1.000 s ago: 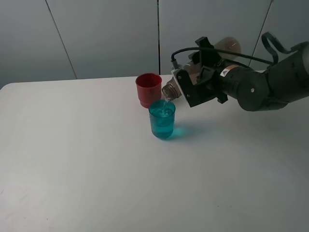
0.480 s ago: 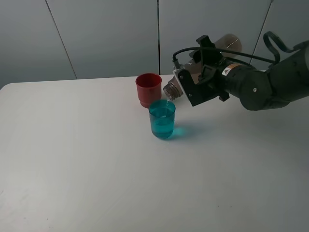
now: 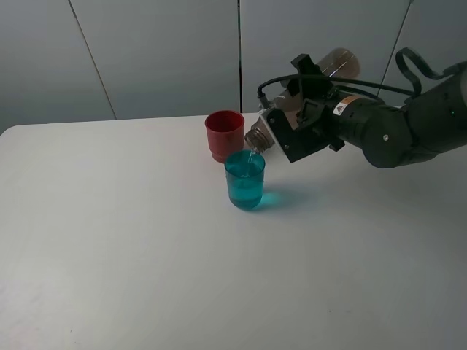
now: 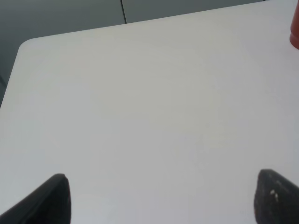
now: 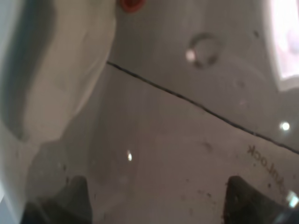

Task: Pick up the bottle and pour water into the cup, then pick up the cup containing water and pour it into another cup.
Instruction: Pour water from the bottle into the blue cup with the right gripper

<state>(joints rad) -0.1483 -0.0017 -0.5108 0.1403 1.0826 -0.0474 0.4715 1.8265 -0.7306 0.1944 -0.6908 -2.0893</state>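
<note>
My right gripper (image 3: 298, 125) is clamped on the bottle (image 3: 340, 64) about its middle. It holds the bottle in the air over the far right part of the table (image 3: 109, 240). The bottle is tipped well over: its base points up and to the far right, above the gripper, and its open neck slopes down to the left, out past the fingers. The mouth hangs just above the far right rim of the cup (image 3: 245, 181), close to it, though I cannot tell whether the two touch. I can't judge the water level in the cup from the high view.

The cup stands upright on the table, below and to the left of the gripper and apart from it. Just beyond it, slightly to the left, another cup (image 3: 224, 135) stands upright. The two look very close, but I cannot tell if they touch.

In the right wrist view the smoky wall of the bottle (image 5: 163, 140) fills almost everything between the two dark fingers.

My left gripper (image 4: 163, 200) is spread wide over bare table with nothing between its fingers. Only a red sliver of another cup (image 4: 295, 35) shows at the edge of that view.
</note>
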